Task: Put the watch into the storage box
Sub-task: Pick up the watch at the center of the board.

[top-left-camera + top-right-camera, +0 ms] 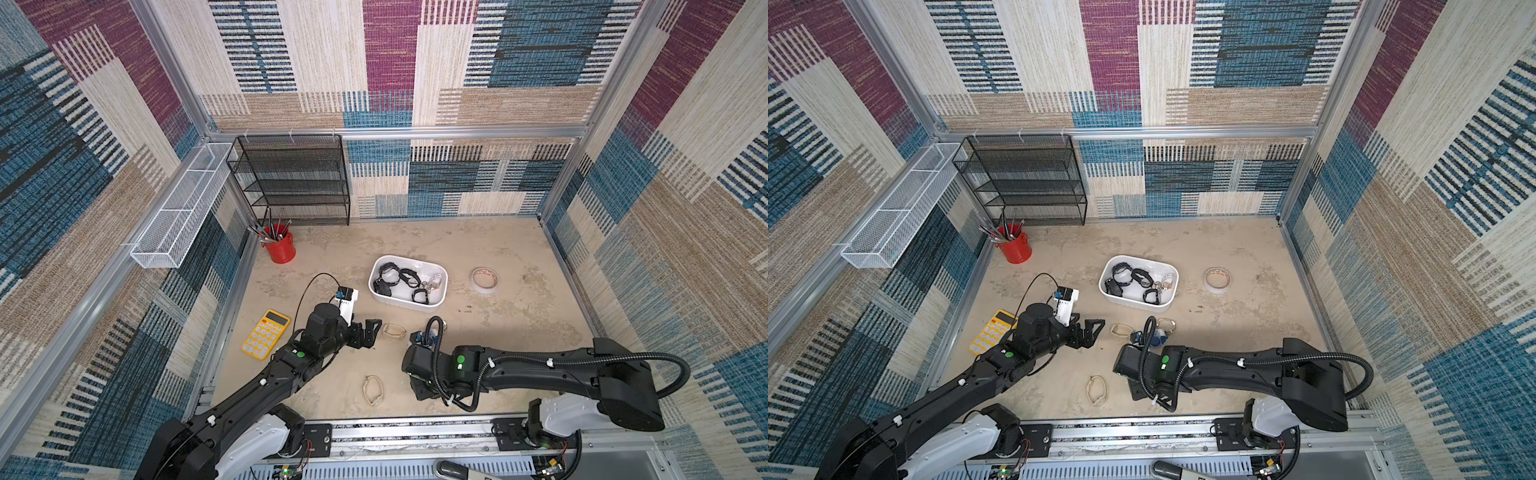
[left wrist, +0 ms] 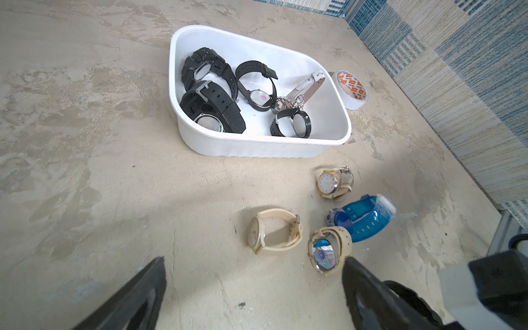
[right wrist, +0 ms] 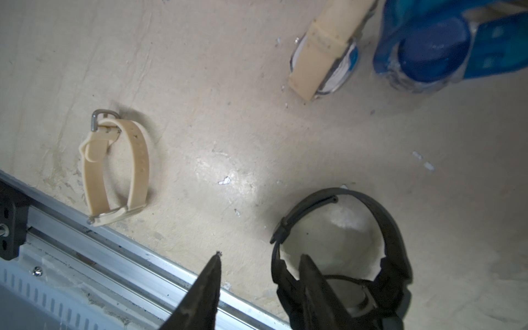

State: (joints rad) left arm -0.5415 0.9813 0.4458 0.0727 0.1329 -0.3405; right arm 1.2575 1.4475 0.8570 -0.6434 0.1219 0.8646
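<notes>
The white storage box [image 1: 398, 302] [image 1: 1133, 302] [image 2: 243, 145] stands mid-table and holds several watches. In the right wrist view a black watch [image 3: 391, 243] lies by the front rail. My right gripper [image 3: 261, 264] is closing, half open, over it. One finger is inside its loop and the near strap lies between the fingers, unpinched. This watch is hidden under the arm in both top views. My left gripper [image 1: 370, 332] [image 2: 254, 274] hovers open and empty near a beige watch [image 2: 274, 231] [image 1: 393, 330]. A blue watch [image 2: 363, 217], a gold watch [image 2: 333, 183] and another beige watch [image 1: 372, 390] [image 3: 114, 168] lie loose.
A tape roll [image 1: 484, 280] sits right of the box. A yellow calculator [image 1: 266, 334] and a red cup of tools [image 1: 279, 248] are at the left. A black mesh rack [image 1: 291, 178] and a white wire basket [image 1: 183, 208] line the back-left walls. The aluminium rail [image 3: 114, 257] borders the front.
</notes>
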